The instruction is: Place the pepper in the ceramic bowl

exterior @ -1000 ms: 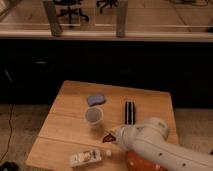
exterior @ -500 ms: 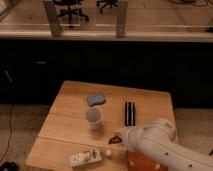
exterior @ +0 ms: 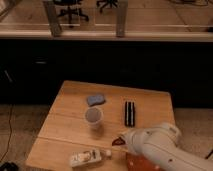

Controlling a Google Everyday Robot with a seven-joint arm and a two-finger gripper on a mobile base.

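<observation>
Claw [exterior: 123, 141], largely behind white arm [exterior: 160, 146], at pepper [exterior: 118, 142] beside ceramic bowl [exterior: 137, 161]; grip cannot be told.

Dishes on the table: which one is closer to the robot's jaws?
The orange-red ceramic bowl, half hidden under the arm at the table's front edge. The jaws, shut on the pepper, hang right next to it; the greyish cup stands farther off.

White arm [exterior: 161, 148] extends from lower right; tool [exterior: 121, 141] at left tip.
</observation>
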